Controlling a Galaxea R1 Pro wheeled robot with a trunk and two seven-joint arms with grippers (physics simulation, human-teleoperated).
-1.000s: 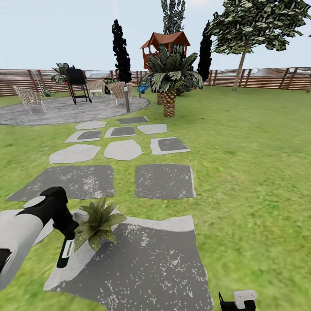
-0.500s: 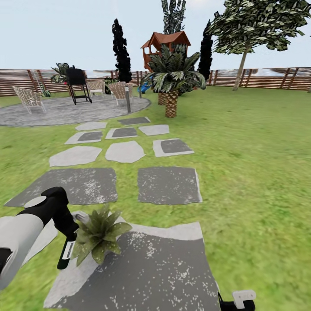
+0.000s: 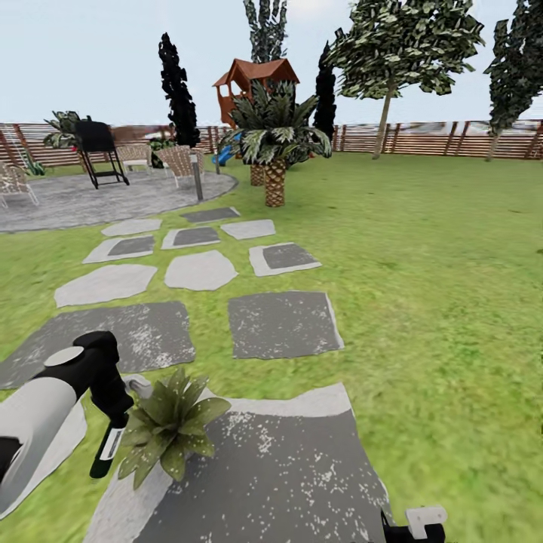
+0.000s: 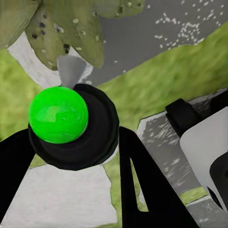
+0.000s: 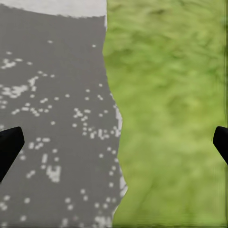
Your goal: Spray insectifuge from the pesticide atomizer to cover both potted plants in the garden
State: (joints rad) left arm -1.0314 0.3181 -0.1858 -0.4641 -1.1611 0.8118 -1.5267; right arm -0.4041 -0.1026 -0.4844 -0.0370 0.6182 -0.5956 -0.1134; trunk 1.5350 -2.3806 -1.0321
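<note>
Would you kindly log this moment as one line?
left gripper: shut on atomizer | nozzle at plant | right gripper: open over slab edge

Potted plant [image 3: 167,426] just right of the left gripper [image 3: 105,450]. Atomizer [image 4: 66,124] between its fingers. Stepping stone [image 3: 279,467] underneath.

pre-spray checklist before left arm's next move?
1. Atomizer held in left tool: ok, black fingers flank its body.
2. Nozzle aimed at potted plant: ok, leaves sit just ahead of the green cap.
3. Plant upright on the grey stepping stone: ok.
4. Second potted plant located: cannot tell.
5. Right tool free: ok, open over the stone's edge and lawn.
6. Spray coverage so far: cannot tell.
</note>
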